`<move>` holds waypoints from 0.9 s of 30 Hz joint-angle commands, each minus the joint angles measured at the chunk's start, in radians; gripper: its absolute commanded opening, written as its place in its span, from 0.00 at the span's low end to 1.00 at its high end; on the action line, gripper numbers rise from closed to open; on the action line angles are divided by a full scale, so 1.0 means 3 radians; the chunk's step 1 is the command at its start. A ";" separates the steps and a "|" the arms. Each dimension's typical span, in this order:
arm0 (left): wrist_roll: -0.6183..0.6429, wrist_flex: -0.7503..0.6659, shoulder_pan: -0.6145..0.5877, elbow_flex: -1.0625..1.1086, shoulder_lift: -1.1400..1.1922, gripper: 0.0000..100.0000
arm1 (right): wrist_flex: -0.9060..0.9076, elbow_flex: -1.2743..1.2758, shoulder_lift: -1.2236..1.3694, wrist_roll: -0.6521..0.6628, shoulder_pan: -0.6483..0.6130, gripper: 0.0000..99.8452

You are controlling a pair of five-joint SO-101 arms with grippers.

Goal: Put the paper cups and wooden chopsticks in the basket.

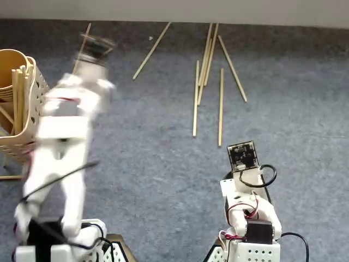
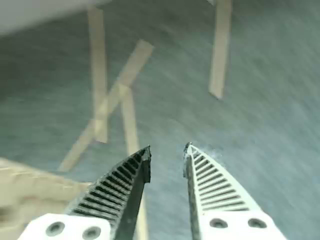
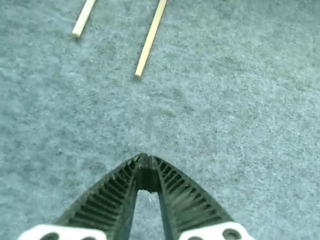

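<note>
Several wooden chopsticks (image 1: 197,98) lie scattered on the grey carpet at the back middle. The plastic basket (image 1: 34,103) stands at the left edge, with paper cups (image 1: 10,71) and some chopsticks upright inside. My left gripper (image 1: 95,46) is stretched to the far left back, beside a few chopsticks (image 1: 84,41). In the left wrist view that gripper (image 2: 167,149) is open and empty, with crossed chopsticks (image 2: 122,82) just beyond its tips. My right gripper (image 3: 145,159) is shut on nothing, low over bare carpet, with two chopstick ends (image 3: 149,42) ahead of it.
The right arm (image 1: 248,213) sits folded at the front right. A pale wall edge (image 1: 218,11) runs along the back, close behind the chopsticks. Open carpet lies between the two arms.
</note>
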 commanded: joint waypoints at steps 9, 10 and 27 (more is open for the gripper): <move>-0.0036 0.0194 -0.0616 -0.0621 -0.1977 0.15 | 0.0043 0.0478 -0.0013 -0.0015 0.0003 0.01; -0.0036 0.0199 -0.0754 -0.0647 -0.2110 0.15 | 0.0043 0.0478 -0.0008 -0.0015 0.0003 0.01; -0.0363 0.1560 -0.2411 -0.1266 0.0084 0.26 | 0.0049 0.0473 -0.0003 -0.0015 0.0003 0.01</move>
